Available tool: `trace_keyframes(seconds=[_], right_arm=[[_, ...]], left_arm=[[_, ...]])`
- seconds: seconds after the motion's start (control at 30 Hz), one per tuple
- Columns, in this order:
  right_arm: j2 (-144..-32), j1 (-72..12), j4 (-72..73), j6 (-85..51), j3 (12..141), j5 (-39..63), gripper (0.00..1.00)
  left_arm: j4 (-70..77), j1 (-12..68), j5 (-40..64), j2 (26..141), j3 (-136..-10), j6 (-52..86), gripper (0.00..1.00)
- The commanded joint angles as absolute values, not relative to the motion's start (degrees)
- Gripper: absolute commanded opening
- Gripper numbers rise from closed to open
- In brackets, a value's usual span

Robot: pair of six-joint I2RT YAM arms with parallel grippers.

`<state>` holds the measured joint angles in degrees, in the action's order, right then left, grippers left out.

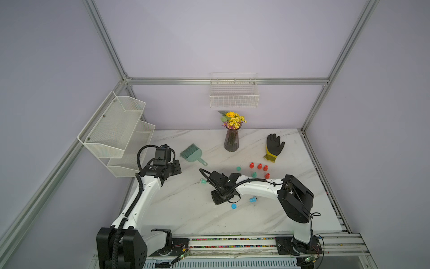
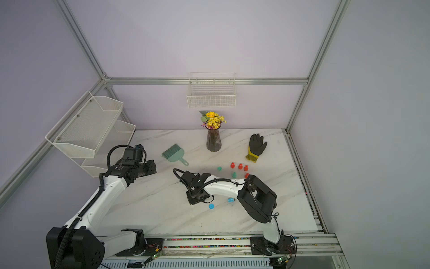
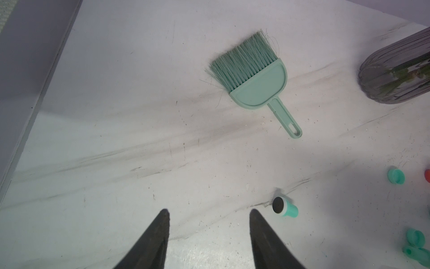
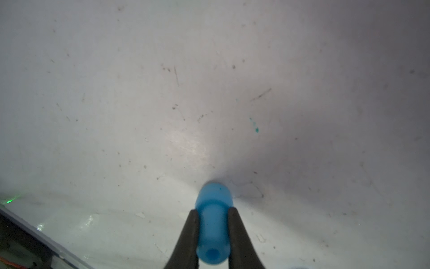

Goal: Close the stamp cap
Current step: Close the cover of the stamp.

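Note:
In the right wrist view my right gripper (image 4: 213,210) is shut on a blue stamp (image 4: 214,198), fingers on its narrow neck, wider end down at the marble table. In both top views that gripper (image 1: 220,199) points down mid-table and hides the stamp. Just right of it lie a round blue cap (image 1: 233,206) and another blue piece (image 1: 253,199). My left gripper (image 3: 209,212) is open and holds nothing. It hovers at the table's left (image 1: 177,166). A green stamp (image 3: 286,208) lies on its side just beyond one fingertip, dark pad showing.
Several red stamps (image 1: 259,166), a green cap (image 1: 238,168) and a green stamp (image 1: 254,174) stand behind the right arm. A green brush (image 1: 192,153), a vase of flowers (image 1: 232,141) and a black glove (image 1: 274,146) sit further back. White mesh shelves (image 1: 116,135) hang left.

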<state>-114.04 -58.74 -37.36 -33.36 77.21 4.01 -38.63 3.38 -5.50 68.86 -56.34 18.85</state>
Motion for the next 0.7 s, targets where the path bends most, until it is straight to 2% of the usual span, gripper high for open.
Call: trace_keyframes(seconds=[0.0,0.3,0.67], right_arm=[[-130.00,-60.21,-48.14,-34.05,69.41,5.88,0.00],[-117.75,-57.76,-55.68,-33.49,83.44,-0.52,0.00],[-106.17,-50.05,-61.36,-30.99,89.74,-3.41,0.00]], left_arm=[[-38.06,2.72,-5.68,68.75,-57.82,17.66,0.56],[-37.89,2.72,-6.11,67.69,-57.41,17.67,0.56],[-37.87,2.59,-5.98,67.59,-57.45,17.70,0.56]])
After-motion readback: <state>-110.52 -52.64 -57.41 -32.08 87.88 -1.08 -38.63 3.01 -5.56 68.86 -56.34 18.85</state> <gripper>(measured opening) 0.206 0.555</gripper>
